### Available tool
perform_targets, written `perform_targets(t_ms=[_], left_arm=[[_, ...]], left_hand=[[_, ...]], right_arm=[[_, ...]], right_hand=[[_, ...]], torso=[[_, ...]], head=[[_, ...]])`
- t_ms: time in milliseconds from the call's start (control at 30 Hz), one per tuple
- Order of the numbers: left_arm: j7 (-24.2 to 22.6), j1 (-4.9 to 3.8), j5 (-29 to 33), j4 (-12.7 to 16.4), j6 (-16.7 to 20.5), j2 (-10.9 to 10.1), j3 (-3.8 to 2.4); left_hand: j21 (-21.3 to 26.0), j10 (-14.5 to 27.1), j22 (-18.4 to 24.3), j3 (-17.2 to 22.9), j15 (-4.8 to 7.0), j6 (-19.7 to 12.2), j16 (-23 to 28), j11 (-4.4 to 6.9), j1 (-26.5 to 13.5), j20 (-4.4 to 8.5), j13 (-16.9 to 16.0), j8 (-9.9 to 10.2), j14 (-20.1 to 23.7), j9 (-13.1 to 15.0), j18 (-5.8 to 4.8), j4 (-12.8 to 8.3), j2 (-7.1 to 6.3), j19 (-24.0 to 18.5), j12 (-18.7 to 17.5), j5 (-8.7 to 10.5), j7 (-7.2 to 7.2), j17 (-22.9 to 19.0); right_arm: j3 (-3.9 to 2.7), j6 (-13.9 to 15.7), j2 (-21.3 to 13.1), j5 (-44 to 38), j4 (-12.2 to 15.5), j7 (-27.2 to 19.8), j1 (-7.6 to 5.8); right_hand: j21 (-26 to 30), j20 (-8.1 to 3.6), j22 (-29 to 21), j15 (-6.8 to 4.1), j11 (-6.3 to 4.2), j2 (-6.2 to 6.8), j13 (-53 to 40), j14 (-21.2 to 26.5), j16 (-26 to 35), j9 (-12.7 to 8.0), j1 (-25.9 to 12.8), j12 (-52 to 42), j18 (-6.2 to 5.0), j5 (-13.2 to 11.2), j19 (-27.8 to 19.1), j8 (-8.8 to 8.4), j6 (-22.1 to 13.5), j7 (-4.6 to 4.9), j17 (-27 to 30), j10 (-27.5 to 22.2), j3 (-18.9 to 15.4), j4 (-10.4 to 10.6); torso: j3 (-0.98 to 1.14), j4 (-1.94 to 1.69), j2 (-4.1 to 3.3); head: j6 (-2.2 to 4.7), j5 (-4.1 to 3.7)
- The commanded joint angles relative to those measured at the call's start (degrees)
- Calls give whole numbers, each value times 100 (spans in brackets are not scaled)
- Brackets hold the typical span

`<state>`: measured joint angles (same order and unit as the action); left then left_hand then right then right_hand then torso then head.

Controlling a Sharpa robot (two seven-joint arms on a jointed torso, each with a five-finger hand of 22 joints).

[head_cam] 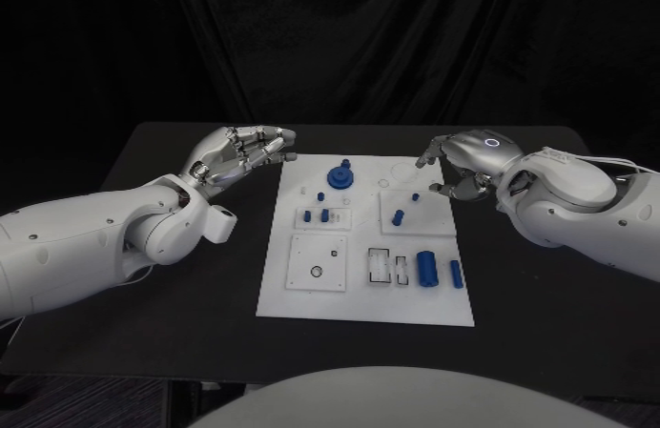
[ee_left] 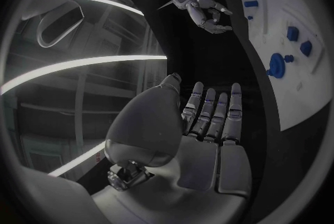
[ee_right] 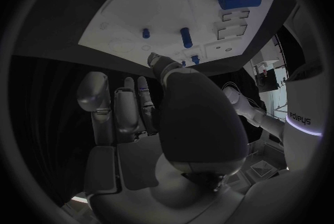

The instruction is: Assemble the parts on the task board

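Observation:
The white task board lies mid-table. At its far end stands a round blue part, with small blue pegs and a peg nearer. Two blue cylinders lie at the board's near right. My left hand hovers off the board's far left corner, fingers extended and holding nothing; the left wrist view shows the left hand, the board and the round part. My right hand hovers at the far right corner, empty; the right wrist view shows the right hand above the board.
The black table surrounds the board, with free room on both sides and in front. Both white forearms reach in over the table's left and right sides. A white square plate and slotted recesses sit on the board's near half.

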<state>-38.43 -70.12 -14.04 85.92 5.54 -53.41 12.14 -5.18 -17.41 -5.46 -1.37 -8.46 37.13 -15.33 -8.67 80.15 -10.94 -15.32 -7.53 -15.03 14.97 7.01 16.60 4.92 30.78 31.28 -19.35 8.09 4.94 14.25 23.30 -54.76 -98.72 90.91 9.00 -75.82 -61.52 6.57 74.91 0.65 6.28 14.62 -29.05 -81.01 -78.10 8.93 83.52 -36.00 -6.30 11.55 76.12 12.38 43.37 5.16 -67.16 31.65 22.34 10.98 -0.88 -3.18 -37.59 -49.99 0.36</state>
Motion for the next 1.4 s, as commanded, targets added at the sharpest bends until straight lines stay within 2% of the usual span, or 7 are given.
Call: perform_targets(t_ms=[33, 167, 333, 533, 900, 1033, 1400], left_arm=[[-1346, 7, 563, 130, -557, -71, -4], [-1336, 9, 748, 346, -580, -227, -4], [-1318, 10, 898, 544, -564, -367, -4], [-1305, 11, 996, 627, -472, -414, -4], [-1273, 11, 1168, 606, -333, -412, -4], [-1283, 11, 1204, 590, -306, -396, -4], [-1287, 12, 1230, 568, -380, -372, -4]], left_hand=[[201, 436, 150, -184, 195, -503, 680, 212, -42, 225, 438, 227, 767, -302, -67, 2, 115, -830, -563, 103, -19, -285], [255, 786, 267, -543, 367, -1122, 1104, 417, -12, 329, 944, 482, 1150, -718, -16, -9, 244, -1804, -1143, 186, -197, -379], [273, 777, 286, -673, 298, -1189, 1105, 353, 103, 278, 1062, 488, 1146, -831, -37, -16, 303, -2058, -1140, 88, -186, -374], [285, 806, 301, -811, 326, -1270, 1142, 359, 85, 326, 1155, 499, 1194, -919, -47, 2, 350, -2225, -1168, 103, -261, -382], [452, 1159, 479, -1300, 727, -1886, 1472, 617, -165, 915, 1302, 556, 1473, -1262, -225, 17, 629, -2939, -1463, 181, -562, -472], [463, 1194, 491, -1349, 820, -1859, 1503, 693, -73, 1130, 1302, 543, 1488, -1280, -342, -3, 622, -2973, -1442, 118, -494, -482], [443, 1255, 477, -1389, 574, -1781, 1496, 531, 106, 752, 1298, 535, 1487, -1277, -246, -6, 664, -2954, -1351, -39, -442, -479]], right_arm=[[-4, 313, -85, -321, 76, 278, 30], [-3, 450, -148, -268, 123, 208, 50], [-2, 430, -124, 160, 47, 135, 86], [-1, 275, -43, 662, -129, 83, 163], [-1, 169, 38, 1062, -279, -48, 240], [-1, 132, 43, 1111, -300, -60, 245], [-1, 49, 22, 1148, -252, 44, 263]], right_hand=[[-138, 85, 600, 112, 57, -64, 264, -107, -73, -51, 2, 144, 41, 77, 139, -157, -64, 33, -88, 94, -93, -10], [-146, 131, 611, 138, 102, -102, 505, -127, -91, -117, 18, 288, 37, 69, 178, -312, -159, 10, -91, 87, -150, 28], [-138, 129, 615, 121, 101, -124, 602, -124, -84, -122, 30, 297, 32, 114, 188, -320, -82, 12, -61, 175, -146, 51], [-82, 169, 610, 189, 117, -162, 740, -104, -77, -111, 50, 291, 32, 273, 171, -302, 95, 174, -29, 297, -111, 62], [-185, 178, 669, 180, 93, -214, 1006, -152, -143, -71, -10, 266, 48, 313, 249, -277, 398, 366, -89, 756, 25, 85], [-267, 153, 705, 143, 57, -210, 1132, -181, -172, -46, -37, 302, 67, 315, 302, -267, 525, 451, -124, 1002, 112, 91], [-360, 114, 760, 116, 24, -149, 1459, -238, -215, 30, -163, 536, 89, 293, 381, -256, 831, 474, -174, 1500, 294, 118]], torso=[[-84, -96, -4], [-143, -158, -21], [-226, -240, -81], [-304, -337, -159], [-329, -342, -204], [-331, -332, -215], [-337, -349, -208]], head=[[-1, -27], [-1, -64], [-1, -128], [-1, -288], [-1, -353], [-1, -356], [-1, -365]])
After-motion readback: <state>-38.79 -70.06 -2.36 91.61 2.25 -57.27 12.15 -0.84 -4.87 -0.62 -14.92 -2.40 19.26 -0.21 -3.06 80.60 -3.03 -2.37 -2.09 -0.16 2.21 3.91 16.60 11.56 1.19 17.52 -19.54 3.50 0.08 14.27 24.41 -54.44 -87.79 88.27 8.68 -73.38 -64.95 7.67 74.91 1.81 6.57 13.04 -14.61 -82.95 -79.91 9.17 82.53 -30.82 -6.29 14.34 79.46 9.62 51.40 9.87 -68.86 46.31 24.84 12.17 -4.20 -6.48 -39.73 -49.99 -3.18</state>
